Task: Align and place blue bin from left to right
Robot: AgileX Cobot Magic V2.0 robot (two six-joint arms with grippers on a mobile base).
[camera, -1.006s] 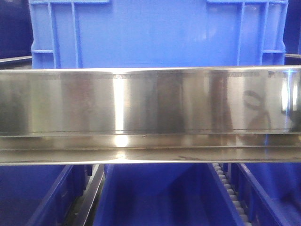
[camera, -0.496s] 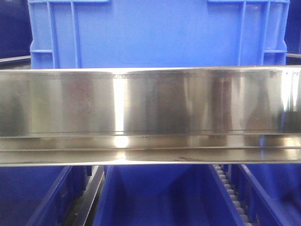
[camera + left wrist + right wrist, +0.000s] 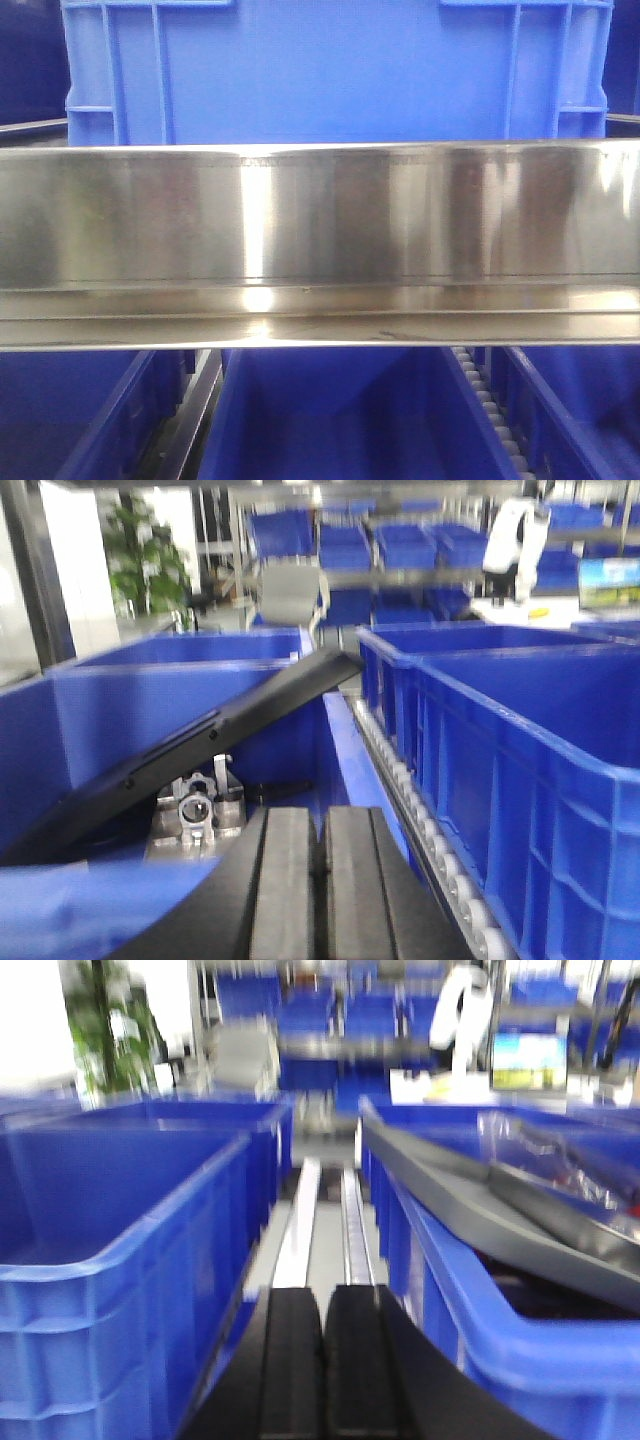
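The blue bin (image 3: 335,70) stands on the upper level behind a steel rail (image 3: 320,220), its bright flat front wall filling the top of the front view. No gripper shows in that view. In the left wrist view my left gripper (image 3: 320,880) is shut with nothing between its pads, over the gap between two darker bins. In the right wrist view my right gripper (image 3: 322,1360) is also shut and empty, above a roller track (image 3: 355,1220) between two bins.
Left of the left gripper, a darker bin (image 3: 90,720) holds a black panel (image 3: 210,730) and metal parts (image 3: 195,815). An empty bin (image 3: 510,740) lies to its right, also in the right wrist view (image 3: 120,1250). Another bin (image 3: 520,1340) holds a grey panel (image 3: 470,1200).
A dark reflection at the right end of the steel rail has faded away. The blue bin has stayed almost where it was.
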